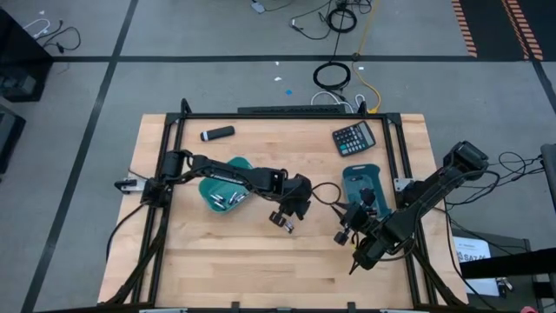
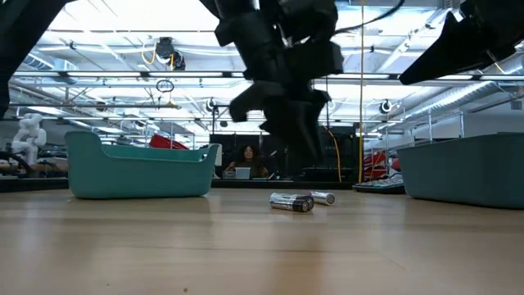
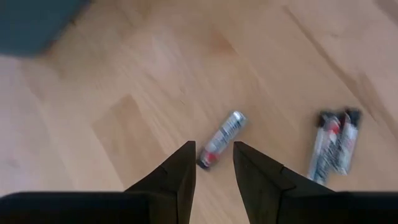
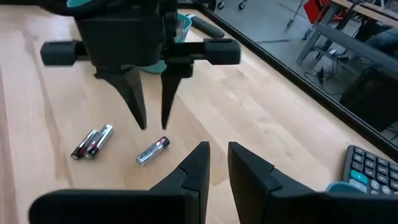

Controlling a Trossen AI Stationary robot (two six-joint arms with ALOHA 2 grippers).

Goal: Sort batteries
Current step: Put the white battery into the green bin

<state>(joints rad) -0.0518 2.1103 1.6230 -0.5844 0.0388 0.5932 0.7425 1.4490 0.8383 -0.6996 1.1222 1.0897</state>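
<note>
We see the left gripper [image 4: 152, 121] poised above a single silvery battery [image 4: 153, 150] near the middle of the table [image 1: 217, 269], fingers apart and pointing down, which we judge is so it can drop straight over the cell; two more batteries [image 4: 92, 142] lie touching side by side close by. The right gripper [image 1: 358, 258] waits nearer the table's right edge, fingers slightly apart and empty, beside the right teal bin [image 1: 347, 178]. The high view shows batteries already in the left teal bin [image 1: 211, 202] and the calculator [image 1: 354, 137] by the far edge.
</note>
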